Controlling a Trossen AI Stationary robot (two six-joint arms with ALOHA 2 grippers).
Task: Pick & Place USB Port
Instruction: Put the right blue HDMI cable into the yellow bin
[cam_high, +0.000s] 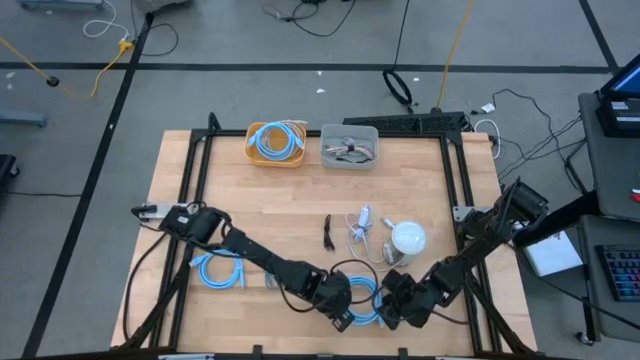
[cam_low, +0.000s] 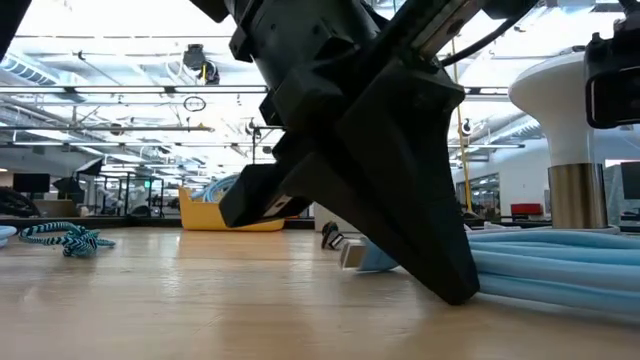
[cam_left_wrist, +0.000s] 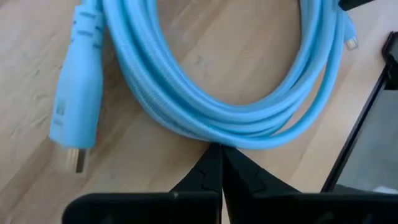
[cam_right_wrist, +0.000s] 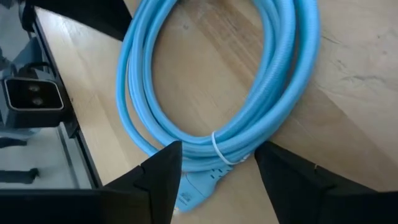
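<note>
Yellow bin (cam_high: 274, 158) holds blue cable (cam_high: 275, 139); left gripper (cam_high: 343, 318) clenched, right gripper (cam_high: 392, 312) released.

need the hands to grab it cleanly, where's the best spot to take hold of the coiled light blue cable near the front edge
Probably the bundled section at the white tie on the coiled blue cable, from straight above: the strands are bunched tight there and lie flat on the table, so open fingers can straddle them.

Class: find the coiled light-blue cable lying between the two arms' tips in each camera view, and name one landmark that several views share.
High view: coiled light-blue cable, near front edge, between both arms.
Low view: lower right, strands lying on the table.
Left wrist view: fills the upper picture.
Right wrist view: centre, a loop bound by a white tie.
Shared landmark: the cable's blue plug, also in the right wrist view.
</note>
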